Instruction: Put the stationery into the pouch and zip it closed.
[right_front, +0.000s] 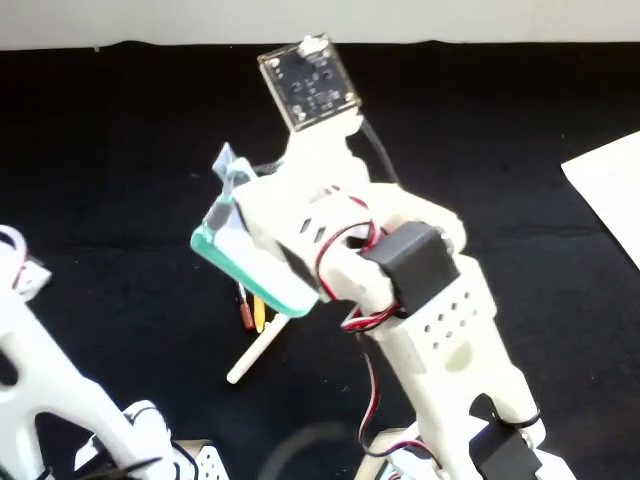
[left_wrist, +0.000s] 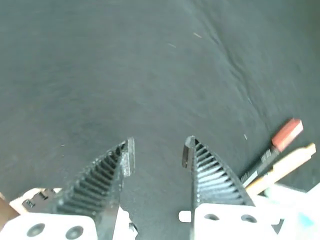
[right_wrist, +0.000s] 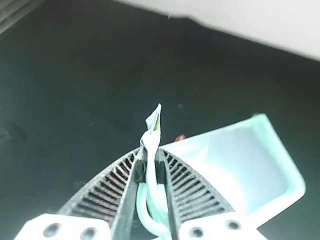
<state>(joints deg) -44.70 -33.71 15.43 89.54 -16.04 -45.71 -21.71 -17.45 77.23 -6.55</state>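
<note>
1. Spreading under everything is the black surface (right_front: 120, 150), covered with a dark cloth. A white sheet (right_front: 610, 190) lies at its right edge.
2. The right arm (right_front: 440, 330) stands in the middle of the high view. Its white body leans away over the surface, and red and black wires loop around a dark motor block.
3. The left arm (right_front: 50, 400) sits at the near left corner of the high view, well apart from the pouch.
4. The pouch (right_front: 255, 270) is mint green with a paler inside. It hangs tilted from the right arm's front end, with its low end above the pens. Whether that end touches the surface cannot be told.
5. The right tool (right_wrist: 151, 160) is pinched narrow on a thin edge of the pouch. A small pale tab sticks up just past the ribbed fingertips.
6. The left tool (left_wrist: 157, 152) stands wide with nothing between its ribbed fingers. Bare cloth lies beneath it and the pens are off to one side.
7. The white pen (right_front: 255, 352) lies slanted on the surface, just below the pouch's low end.
8. The brown-tipped pen (right_front: 246, 315) and the yellow pen (right_front: 259, 315) lie side by side, partly hidden under the pouch, next to the white one.
</note>
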